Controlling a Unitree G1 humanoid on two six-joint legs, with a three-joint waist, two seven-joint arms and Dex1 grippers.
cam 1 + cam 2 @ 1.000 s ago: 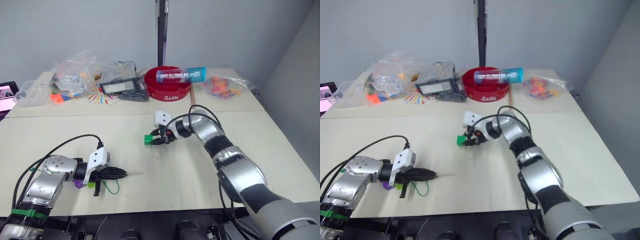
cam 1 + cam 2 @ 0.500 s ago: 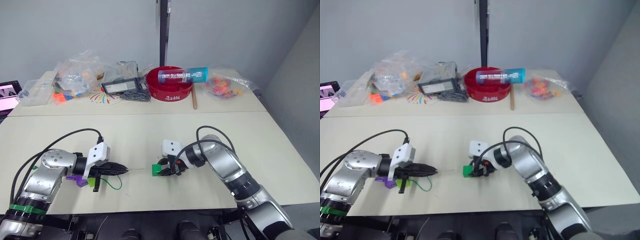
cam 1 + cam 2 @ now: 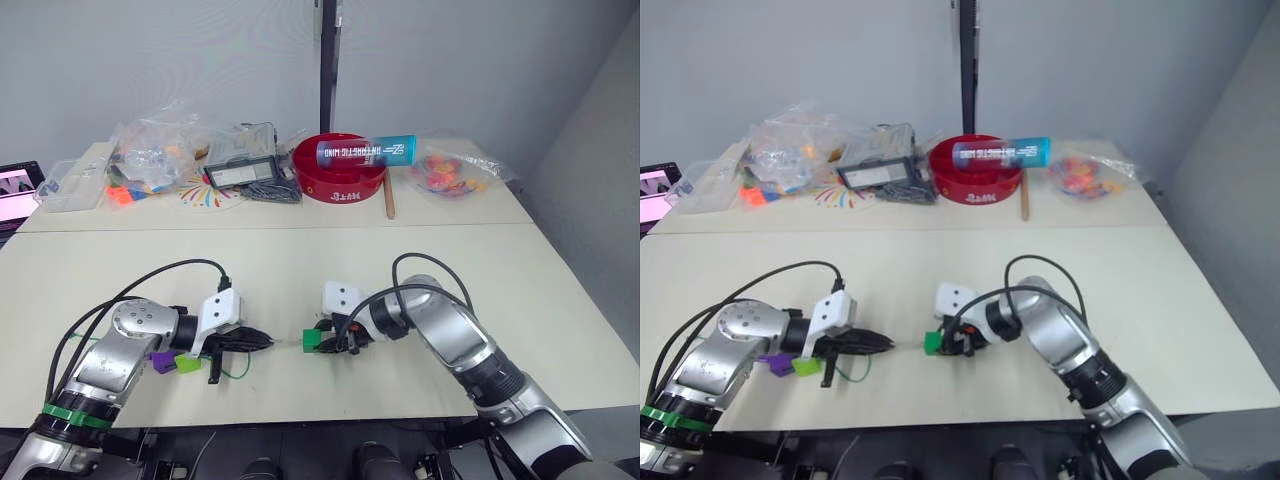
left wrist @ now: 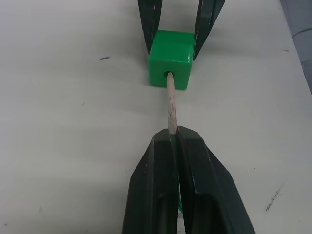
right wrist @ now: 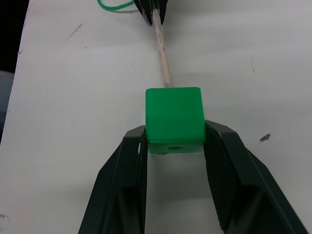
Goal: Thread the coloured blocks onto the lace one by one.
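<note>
Since half a second ago the left pincer has slid toward frame centre, and the lace's pale tip now enters the hole of the dark green block. That pincer is clenched on the lace just behind the tip. The right pincer grips the block by two sides, low in the frame centre on the counter. A purple block and a light green block sit by the left wrist, apparently already strung. Pulling this one through is left, I judge.
</note>
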